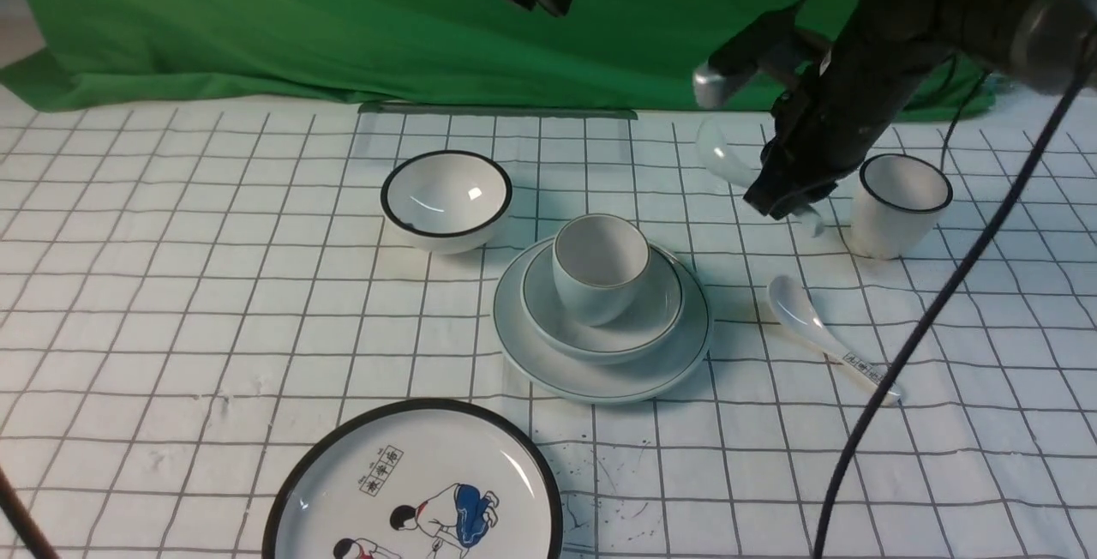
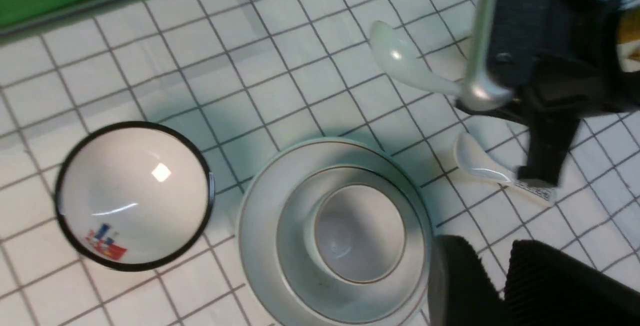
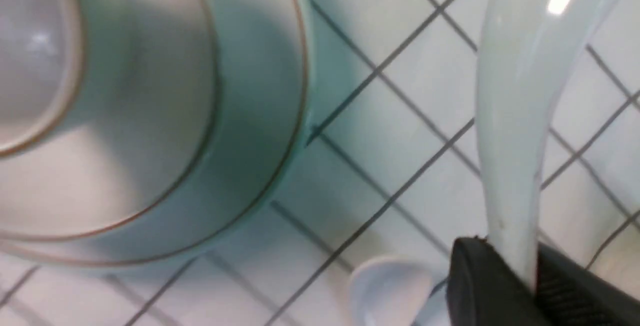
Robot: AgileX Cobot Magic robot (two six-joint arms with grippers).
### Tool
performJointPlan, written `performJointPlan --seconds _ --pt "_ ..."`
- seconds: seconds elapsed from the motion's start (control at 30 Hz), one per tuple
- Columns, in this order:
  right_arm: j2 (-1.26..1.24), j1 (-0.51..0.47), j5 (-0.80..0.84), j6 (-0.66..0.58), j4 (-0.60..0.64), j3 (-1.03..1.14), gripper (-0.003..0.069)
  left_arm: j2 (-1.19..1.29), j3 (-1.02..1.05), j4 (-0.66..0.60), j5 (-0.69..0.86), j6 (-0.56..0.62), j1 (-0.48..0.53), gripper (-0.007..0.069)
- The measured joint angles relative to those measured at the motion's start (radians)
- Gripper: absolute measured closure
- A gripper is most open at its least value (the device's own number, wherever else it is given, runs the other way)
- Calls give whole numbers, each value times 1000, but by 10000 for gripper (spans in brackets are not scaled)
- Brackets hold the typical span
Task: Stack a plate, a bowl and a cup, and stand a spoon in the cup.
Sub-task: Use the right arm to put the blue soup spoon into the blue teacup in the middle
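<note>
Right gripper (image 1: pixel 776 195) pinches the spoon (image 1: pixel 718 156) by its handle, held in the air with the scoop end up and clear of the cloth, behind and right of the stack. The cup (image 1: pixel 600 272) sits in the bowl (image 1: pixel 660 306), which is on the plate (image 1: pixel 531 353). The spoon is not in the cup. Left gripper (image 2: pixel 500 286) hangs above the stack; its fingers are only partly visible, but nearly closed.

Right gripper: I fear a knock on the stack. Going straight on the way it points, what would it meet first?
Probably bare tablecloth just beside the plate; the spoon held in the right gripper would touch first. Depth is unclear.
</note>
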Motion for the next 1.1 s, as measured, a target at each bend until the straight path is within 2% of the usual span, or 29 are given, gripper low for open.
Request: performJointPlan --seconds 0.1,0.23,0.53,0.77,1.1 --pt "-78 3 163 53 106 3 579 -26 0 79 2 -1 0 469" --pt "-167 55 166 142 167 38 579 -62 17 133 2 -2 0 469" --pt "-192 231 166 194 140 131 579 -180 243 229 4 -5 0 468" --pt "-123 240 164 228 116 133 579 -264 387 278 4 -25 1 468" --pt "-88 240 128 247 98 133 579 -274 405 298 -3 -32 1 468"
